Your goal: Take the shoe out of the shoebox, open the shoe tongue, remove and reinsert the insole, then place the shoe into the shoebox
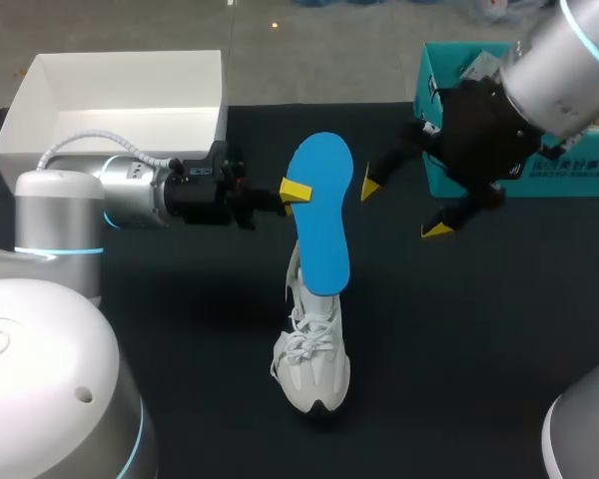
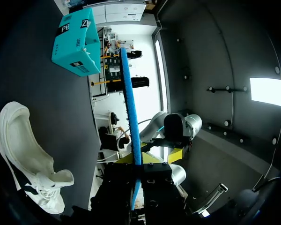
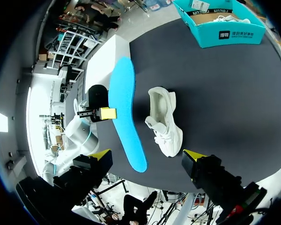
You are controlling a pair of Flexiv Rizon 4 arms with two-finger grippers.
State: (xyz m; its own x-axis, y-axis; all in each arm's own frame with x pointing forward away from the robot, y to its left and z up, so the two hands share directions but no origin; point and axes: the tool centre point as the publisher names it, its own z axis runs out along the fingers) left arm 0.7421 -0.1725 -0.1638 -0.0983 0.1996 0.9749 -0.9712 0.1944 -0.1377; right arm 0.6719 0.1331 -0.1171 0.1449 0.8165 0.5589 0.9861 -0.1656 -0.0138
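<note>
L claw [image 1: 297, 190] grips insole [image 1: 321, 225] above shoe [image 1: 312, 364] on blk table [image 1: 479, 329].

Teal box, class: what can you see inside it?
In the right wrist view the teal box holds a white item, possibly a shoe, on brown lining. Its near wall hides the rest.

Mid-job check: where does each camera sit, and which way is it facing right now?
Head view: fixed above and behind, looking down on the table; shows left gripper shut on the insole, right gripper open.
Left wrist view: on the left wrist, looking out along its gripper at the edge-on insole; shoe beside the gripper.
Right wrist view: on the right wrist, looking down between its own fingertips at insole and shoe.
Shared: both wrist views show the teal shoebox.
</note>
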